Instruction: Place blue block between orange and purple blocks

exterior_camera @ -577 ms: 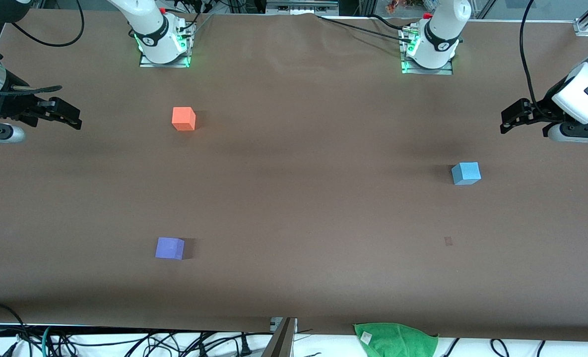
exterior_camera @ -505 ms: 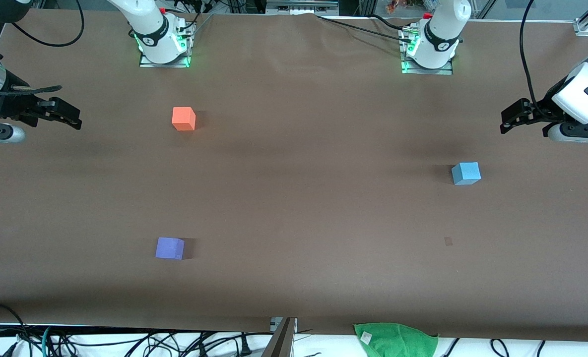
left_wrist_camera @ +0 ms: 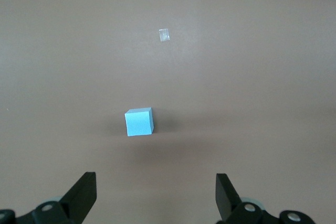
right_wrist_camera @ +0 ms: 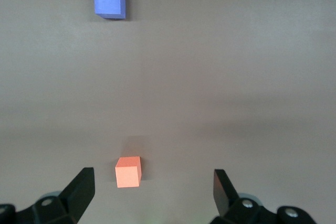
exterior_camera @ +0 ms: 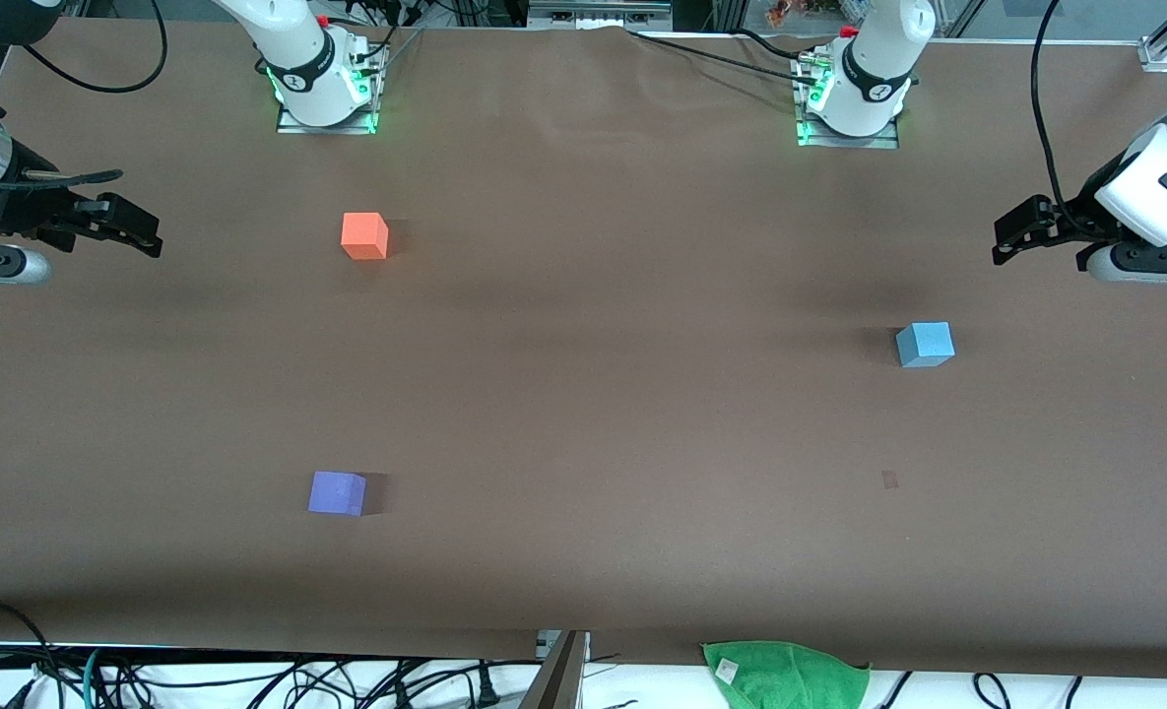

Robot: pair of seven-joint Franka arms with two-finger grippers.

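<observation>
On the desk point(exterior_camera: 583, 394), the orange block point(exterior_camera: 364, 236) and the purple block point(exterior_camera: 337, 493) both lie toward the right arm's end, well apart, the purple block nearer the front camera. The blue block point(exterior_camera: 925, 345) sits alone toward the left arm's end, well apart from both. A cloth point(exterior_camera: 785, 675) lies at the desk's edge nearest the camera.

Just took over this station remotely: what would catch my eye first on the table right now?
Three small cubes on the brown table: the orange block and the purple block toward the right arm's end, purple nearer the camera, and the blue block alone toward the left arm's end. The left gripper and right gripper hang open, empty, over the table's ends.
</observation>
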